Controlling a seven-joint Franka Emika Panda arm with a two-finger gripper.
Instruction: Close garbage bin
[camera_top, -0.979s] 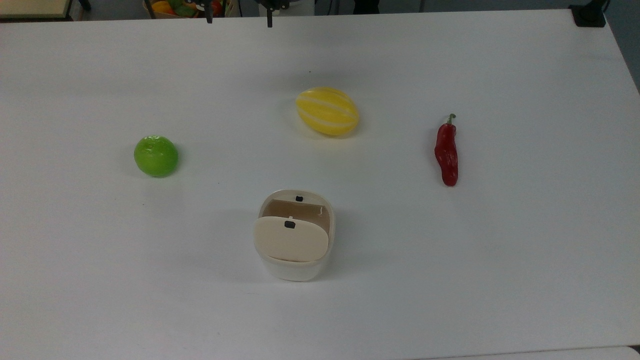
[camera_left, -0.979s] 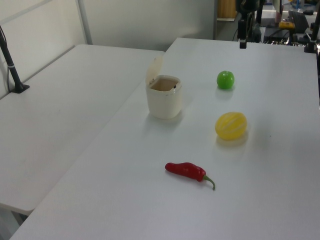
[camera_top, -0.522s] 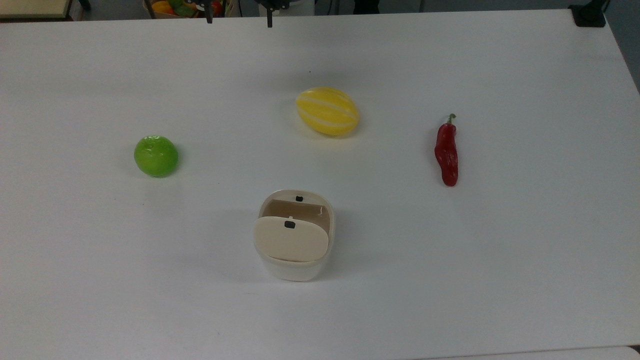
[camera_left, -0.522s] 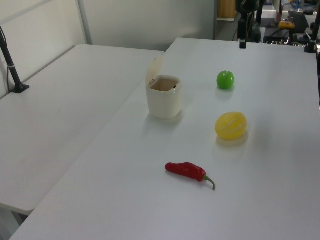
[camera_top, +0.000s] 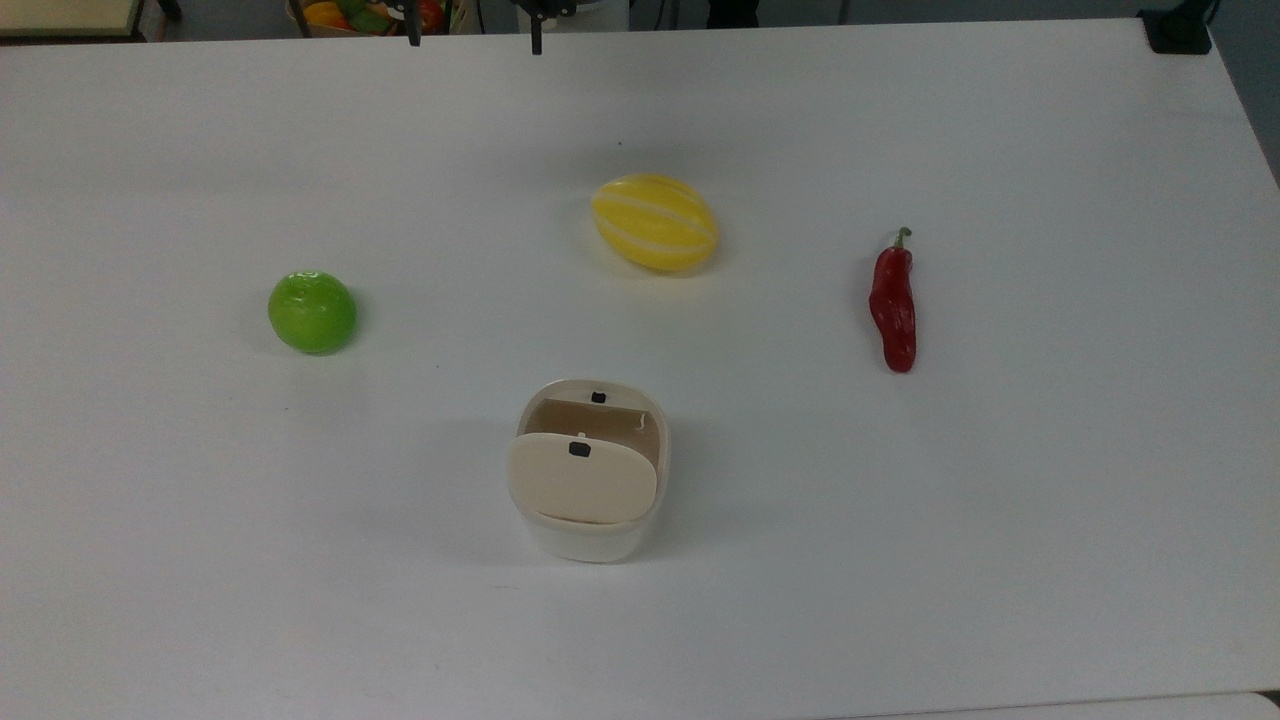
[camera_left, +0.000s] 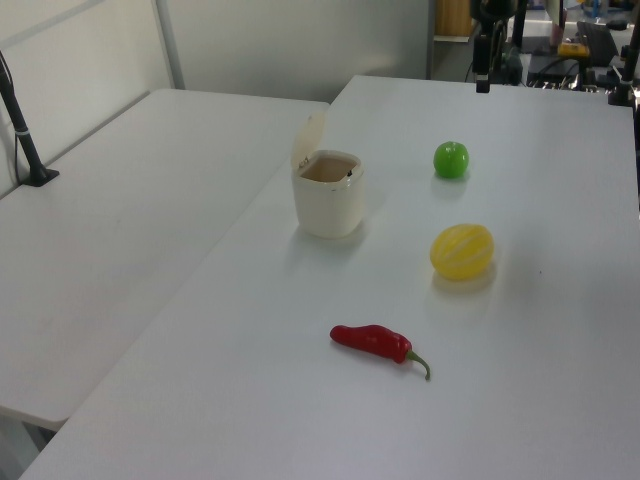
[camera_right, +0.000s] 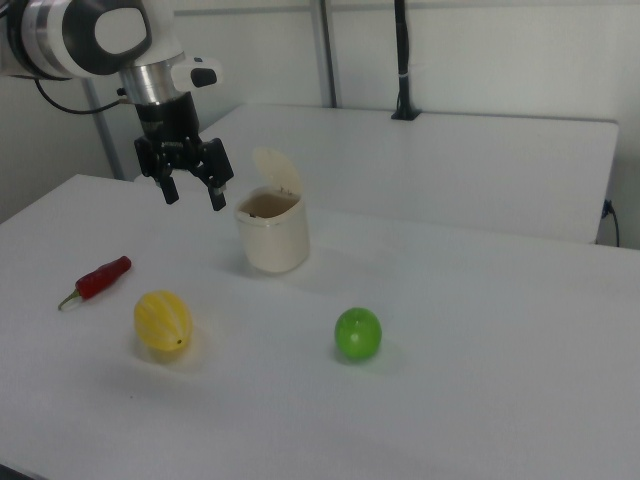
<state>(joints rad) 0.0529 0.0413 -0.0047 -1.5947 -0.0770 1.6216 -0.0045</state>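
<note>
The garbage bin (camera_top: 590, 530) is a cream-white tub near the top view's lower middle. Its beige lid (camera_top: 582, 480) stands hinged up, leaving the brown inside uncovered. In the left view the garbage bin (camera_left: 328, 200) has its lid (camera_left: 310, 140) raised at the back. My gripper (camera_top: 475, 40) hangs open at the top view's upper edge, far from the bin. In the right view the gripper (camera_right: 193, 195) hovers above the table, high up and well away from the bin (camera_right: 272, 240), with nothing between its fingers.
A yellow melon (camera_top: 655, 222), a green apple (camera_top: 312, 312) and a red chilli (camera_top: 893, 305) lie spread on the white table (camera_top: 1050, 500). A second table (camera_left: 130, 230) adjoins it, with a black post (camera_left: 22, 130) on it.
The gripper's fingertips have barely moved. Bin, lid and fruit have not moved.
</note>
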